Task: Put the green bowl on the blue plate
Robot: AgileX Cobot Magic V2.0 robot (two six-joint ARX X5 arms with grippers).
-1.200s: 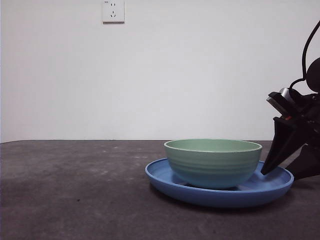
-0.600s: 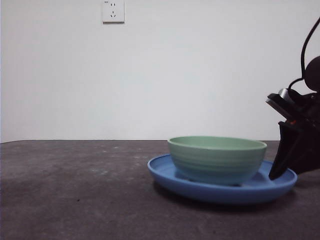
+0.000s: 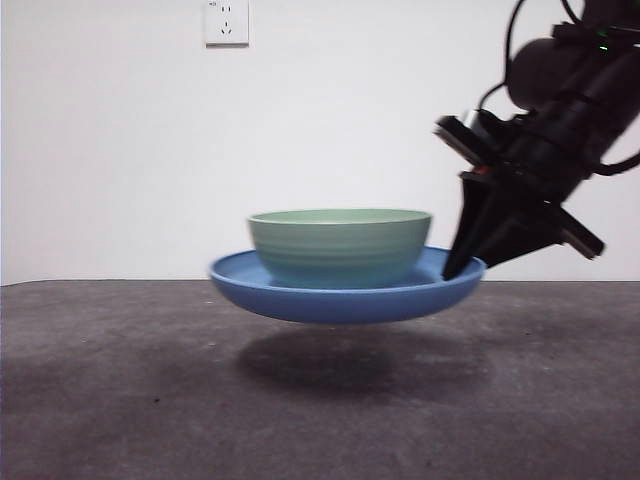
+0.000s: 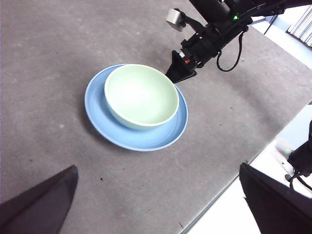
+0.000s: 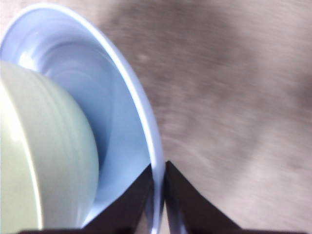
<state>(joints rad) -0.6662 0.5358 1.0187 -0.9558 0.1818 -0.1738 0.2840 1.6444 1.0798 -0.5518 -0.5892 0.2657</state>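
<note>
The green bowl [image 3: 340,246] sits inside the blue plate [image 3: 345,297]. My right gripper [image 3: 462,268] is shut on the plate's right rim and holds plate and bowl in the air above the dark table, with their shadow below. In the right wrist view the jaws pinch the plate's rim [image 5: 155,146] with the bowl [image 5: 44,161] beside them. The left wrist view shows bowl [image 4: 141,95] and plate [image 4: 146,139] from above, with the right gripper [image 4: 176,77] at the rim. My left gripper [image 4: 156,207] is open, high and far from them.
A white wall socket [image 3: 226,22] is on the wall behind. The dark grey table [image 3: 120,380] stretches left and front. In the left wrist view the table's edge [image 4: 229,195] runs near a pale floor.
The right gripper has closed on the plate's rim and lifted plate and bowl off the table, carrying them up and to the left.
</note>
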